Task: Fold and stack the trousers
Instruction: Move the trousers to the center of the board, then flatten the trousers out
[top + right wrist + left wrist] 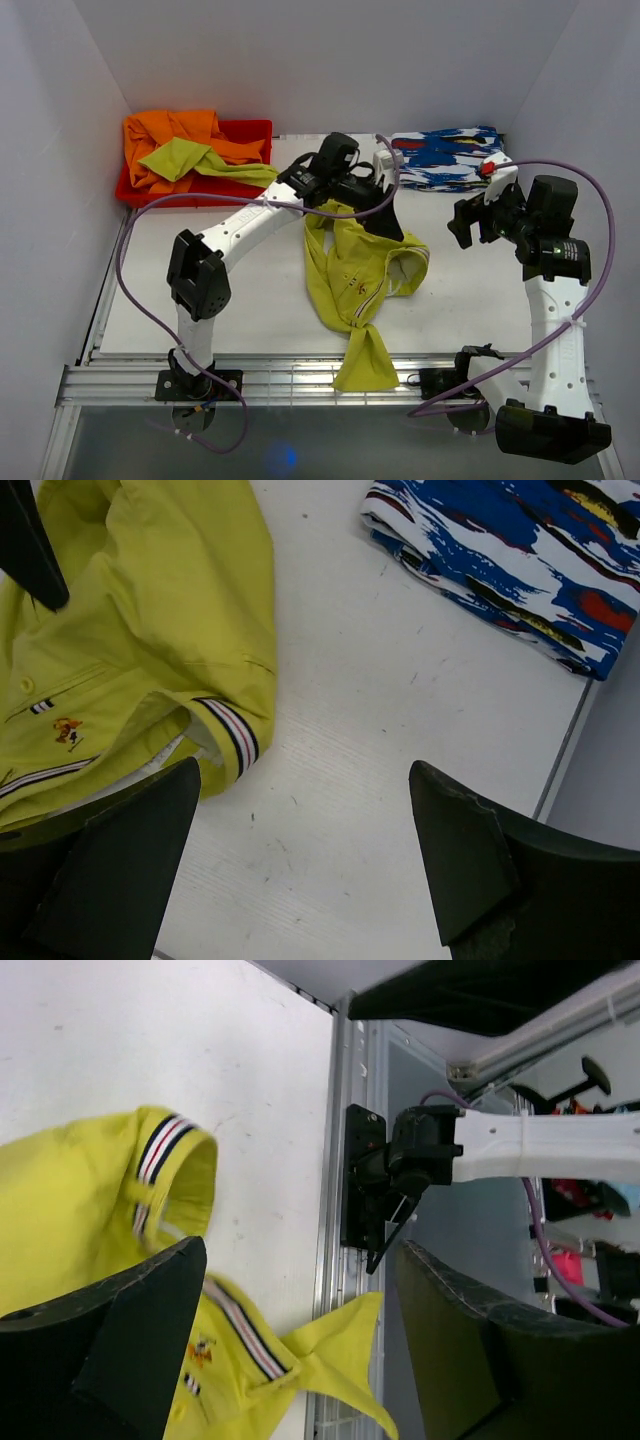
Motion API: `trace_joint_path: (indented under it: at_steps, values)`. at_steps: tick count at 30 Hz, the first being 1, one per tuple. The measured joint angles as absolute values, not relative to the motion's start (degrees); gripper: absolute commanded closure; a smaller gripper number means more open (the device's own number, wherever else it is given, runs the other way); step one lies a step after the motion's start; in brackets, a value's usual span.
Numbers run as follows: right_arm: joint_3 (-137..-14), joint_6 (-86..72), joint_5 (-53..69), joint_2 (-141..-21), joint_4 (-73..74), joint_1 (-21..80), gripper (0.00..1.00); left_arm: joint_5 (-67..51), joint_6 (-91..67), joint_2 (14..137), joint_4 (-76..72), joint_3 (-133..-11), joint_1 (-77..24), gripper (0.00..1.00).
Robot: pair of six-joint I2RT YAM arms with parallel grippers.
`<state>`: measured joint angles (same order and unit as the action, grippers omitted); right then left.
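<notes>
While the trousers (355, 275) lie crumpled at mid-table, one leg trails over the near edge onto the metal rail (280, 378), and you have bare table (470, 290) on either side of them. White walls (60, 150) close off the left, back and right. At the back left sits a red bin (250, 132) holding an orange garment (165, 135). At the back right lies a folded patterned cloth (445, 158). Your left arm (250, 225) reaches diagonally across to the heap's far end. The left gripper (300, 1260) is spread wide with nothing between its fingers, and the striped waistband (165, 1150) is just beside it. Your right arm (555, 310) stands bent at the right side, with the right gripper (305, 770) spread over bare table between trousers and cloth.
</notes>
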<state>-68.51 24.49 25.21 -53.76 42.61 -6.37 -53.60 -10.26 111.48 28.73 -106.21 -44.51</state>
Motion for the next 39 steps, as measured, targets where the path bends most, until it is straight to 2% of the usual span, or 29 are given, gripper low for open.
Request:
trace_joint_path:
  at_steps: [4,7,8,11,14,20,23,28,36,39]
  values:
    - [-68.6,27.6,26.9,-56.2,46.2,-6.4,0.08,-53.8,-10.8,109.0,28.7,-105.9,-37.0,0.11]
    - [-69.3,29.0,29.7,-60.3,49.8,-5.7,0.0,-54.4,-12.7,104.3,27.7,-105.0,-27.7,0.09]
    - [-69.3,29.1,30.0,-61.9,50.3,-4.7,0.04,-54.2,-13.2,102.4,27.0,-104.1,-24.5,0.09]
    - [-69.0,27.8,29.6,-65.6,50.8,1.5,0.08,-49.8,-12.6,93.8,25.9,-96.6,-12.1,0.09]
    - [-67.2,25.8,29.7,-67.6,49.5,10.0,0.15,-45.5,-9.9,89.9,27.3,-92.0,-8.8,0.1]
    - [-62.9,20.0,28.4,-74.0,46.4,18.4,0.16,-39.6,-3.6,82.1,30.0,-73.1,-9.9,0.08]
    - [-57.6,16.4,27.7,-74.0,44.3,21.6,0.16,-39.4,-2.6,79.1,29.6,-61.3,-10.6,0.06]
    - [-50.8,11.5,28.2,-73.8,40.4,23.8,0.17,-39.7,-5.3,76.8,26.6,-49.0,-12.7,0.02]
    - [-49.3,7.8,30.6,-75.4,35.1,24.2,0.19,-36.8,-11.8,83.1,13.3,-45.0,-24.2,0.02]
    - [-49.3,6.7,30.6,-76.1,32.9,24.3,0.27,-34.6,-14.8,90.6,9.2,-45.9,-25.4,0.02]
